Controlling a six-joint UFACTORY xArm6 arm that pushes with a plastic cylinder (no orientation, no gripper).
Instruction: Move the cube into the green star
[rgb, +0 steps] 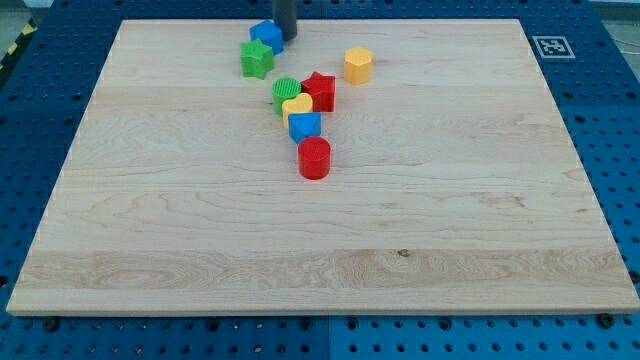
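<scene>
A blue cube (266, 35) sits near the view's top, touching the green star (257, 59) just below and left of it. My tip (285, 36) stands right beside the cube's right side, at the board's top edge. Only the rod's lower part shows.
A cluster lies below the star: a green cylinder (286, 93), a red star (319, 92), a yellow heart (297, 107), a blue block (305, 126) and a red cylinder (314, 158). A yellow hexagon block (358, 65) stands alone to the right. The wooden board (450, 220) lies on a blue pegboard.
</scene>
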